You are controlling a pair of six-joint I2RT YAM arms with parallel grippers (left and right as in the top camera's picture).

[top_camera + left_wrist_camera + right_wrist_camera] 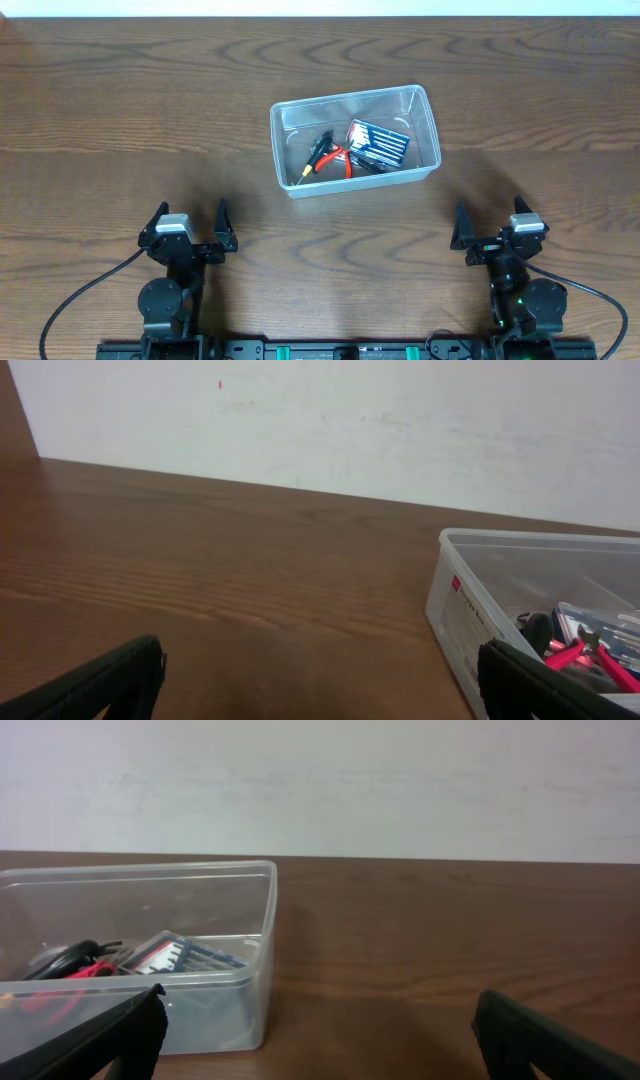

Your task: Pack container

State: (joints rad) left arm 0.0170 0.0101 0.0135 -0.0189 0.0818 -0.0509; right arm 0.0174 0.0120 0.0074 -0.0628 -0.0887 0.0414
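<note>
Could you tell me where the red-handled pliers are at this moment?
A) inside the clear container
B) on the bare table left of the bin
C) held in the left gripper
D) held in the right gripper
A: the red-handled pliers lie inside the container beside a dark striped packet, while the left gripper and right gripper stand open and empty, well apart from it.

Table (120, 120): dark brown wood, grain running left to right. Wall (400, 420): plain white, behind the far table edge. Red-handled pliers (338, 160): mid-table, just left of a dark packet (378, 143) with white stripes. Black yellow-tipped tool (308, 165): just left of the pliers.
</note>
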